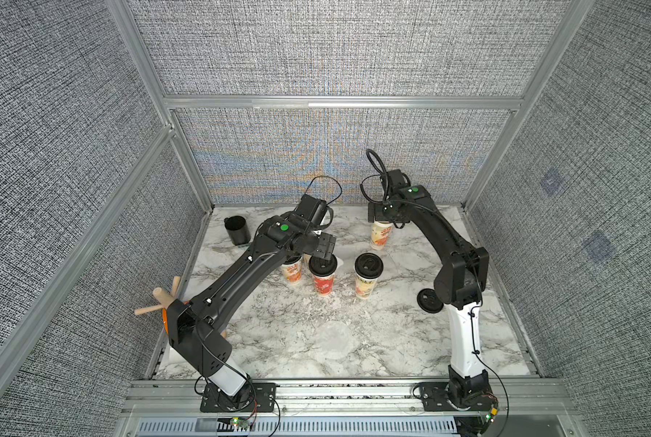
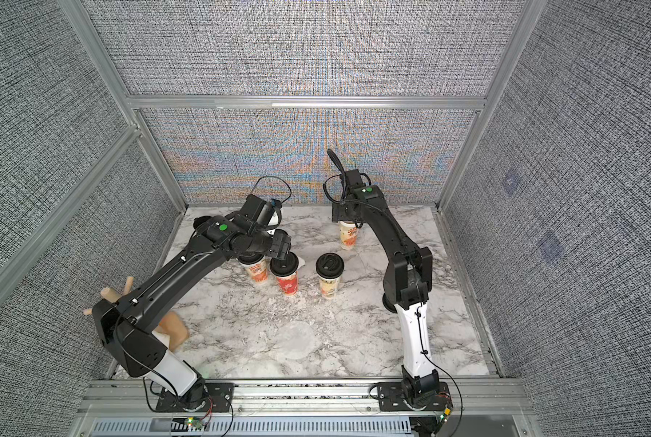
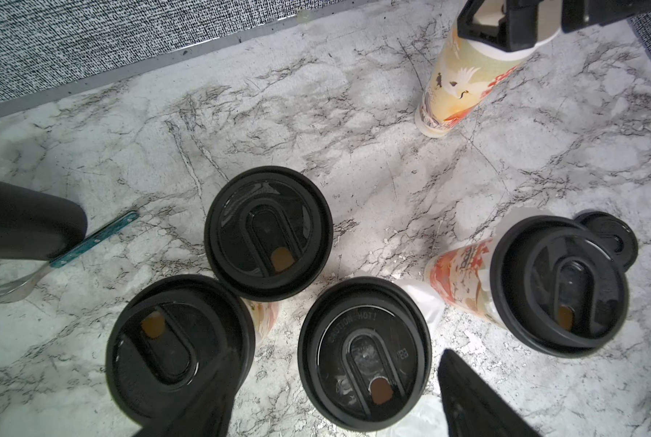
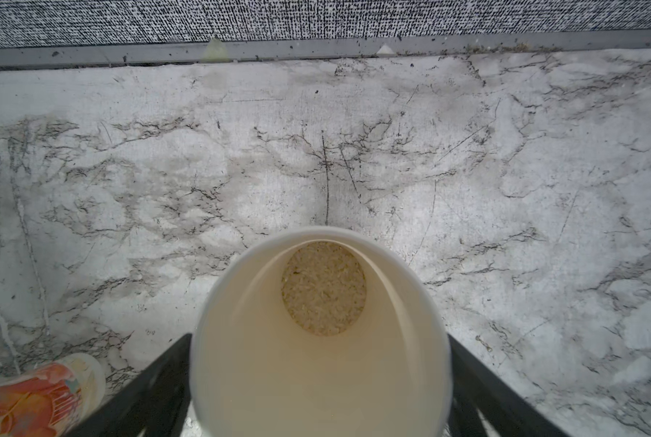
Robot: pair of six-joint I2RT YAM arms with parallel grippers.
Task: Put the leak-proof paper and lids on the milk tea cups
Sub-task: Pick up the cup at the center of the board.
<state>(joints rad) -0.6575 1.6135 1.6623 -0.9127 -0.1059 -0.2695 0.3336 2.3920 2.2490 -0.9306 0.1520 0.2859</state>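
Note:
Five milk tea cups stand at the back of the marble table (image 1: pixel 354 321). Four carry black lids (image 3: pixel 269 232) (image 3: pixel 178 348) (image 3: pixel 365 352) (image 3: pixel 558 283). White leak-proof paper (image 3: pixel 424 302) sticks out from under one lid. My left gripper (image 3: pixel 339 378) (image 1: pixel 322 249) hangs open just above that lidded cup (image 1: pixel 323 278), holding nothing. The fifth cup (image 4: pixel 316 340) (image 1: pixel 380 236) has no lid and shows pale grains at its bottom. My right gripper (image 4: pixel 320 378) (image 1: pixel 380 217) is open with a finger on each side of its rim. A loose round sheet of paper (image 1: pixel 335 338) lies flat near the front.
A short black cup (image 1: pixel 237 230) stands at the back left with a teal-handled utensil (image 3: pixel 93 238) beside it. A loose black lid (image 1: pixel 429 300) lies by the right arm. A wooden peg stand (image 1: pixel 161 302) sits at the left edge. Enclosure walls ring the table.

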